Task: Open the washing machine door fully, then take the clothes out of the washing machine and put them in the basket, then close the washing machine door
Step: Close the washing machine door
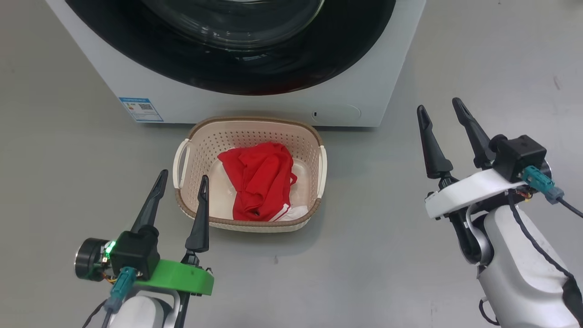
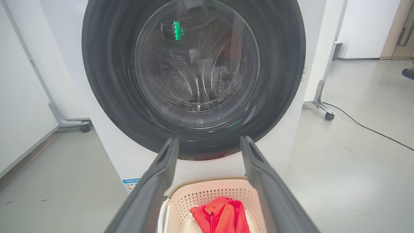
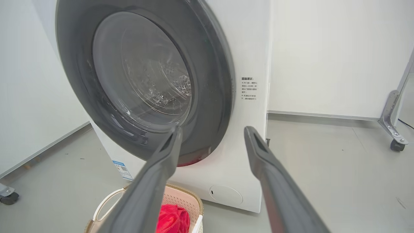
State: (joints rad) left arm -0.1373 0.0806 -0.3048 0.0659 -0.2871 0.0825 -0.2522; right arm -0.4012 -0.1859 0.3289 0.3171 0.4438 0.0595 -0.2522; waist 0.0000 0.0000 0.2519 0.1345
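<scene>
Clothes (image 1: 259, 180) heaped in basket (image 1: 250, 120), parked just before washing machine (image 1: 373, 91) for short transfer; washing machine door (image 2: 194, 64) looks shut; my left gripper (image 1: 184, 175) and right gripper (image 1: 439, 105) spread, empty.

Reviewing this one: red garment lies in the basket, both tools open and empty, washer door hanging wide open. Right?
Not quite: the washing machine door is shut against the washing machine, as the left wrist view shows. The rest holds.
</scene>
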